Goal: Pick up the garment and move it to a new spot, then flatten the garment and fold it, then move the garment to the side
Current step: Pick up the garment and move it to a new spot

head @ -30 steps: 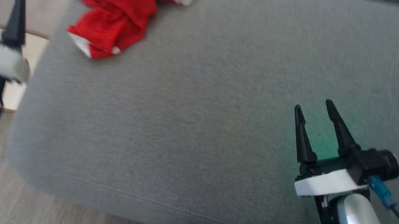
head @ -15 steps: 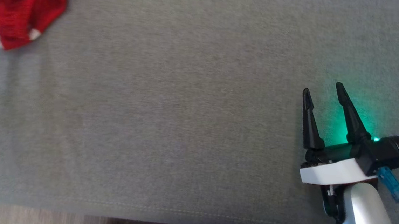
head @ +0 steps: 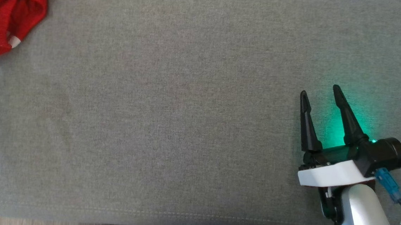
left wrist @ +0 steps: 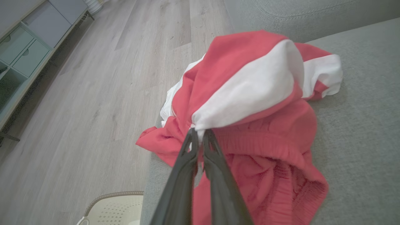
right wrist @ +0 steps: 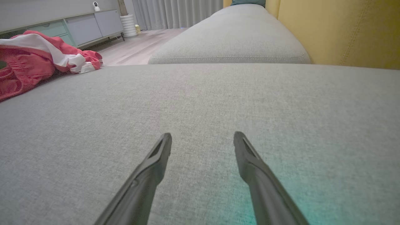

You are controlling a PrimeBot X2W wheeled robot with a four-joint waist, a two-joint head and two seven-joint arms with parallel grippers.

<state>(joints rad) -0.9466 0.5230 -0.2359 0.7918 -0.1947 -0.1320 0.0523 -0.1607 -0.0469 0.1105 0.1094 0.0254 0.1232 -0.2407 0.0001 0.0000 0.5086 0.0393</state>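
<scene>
The garment [left wrist: 250,103], red with white panels, lies crumpled at the left end of the grey cushion [head: 172,117]. In the left wrist view my left gripper [left wrist: 199,133] is shut on a pinched-up fold of it, and cloth rises to the fingertips. A corner of the garment [head: 10,11] lies at the head view's top left. The garment [right wrist: 37,67] is also at the far left of the right wrist view. My right gripper [head: 320,94] stands open over bare cushion at the lower right, far from the garment; its fingers [right wrist: 156,156] hold nothing.
Wood floor [left wrist: 93,93] lies beyond the cushion's left edge, with a pale perforated basket [left wrist: 112,209] below it and a low cabinet [left wrist: 22,53] further off. A second grey cushion [right wrist: 231,37] and a yellow backrest [right wrist: 343,31] stand ahead of the right gripper.
The head camera has swung right, so the garment slid to the picture's top left. The left gripper, open and beside the cushion a second ago, has left the head view. The right gripper stayed open.
</scene>
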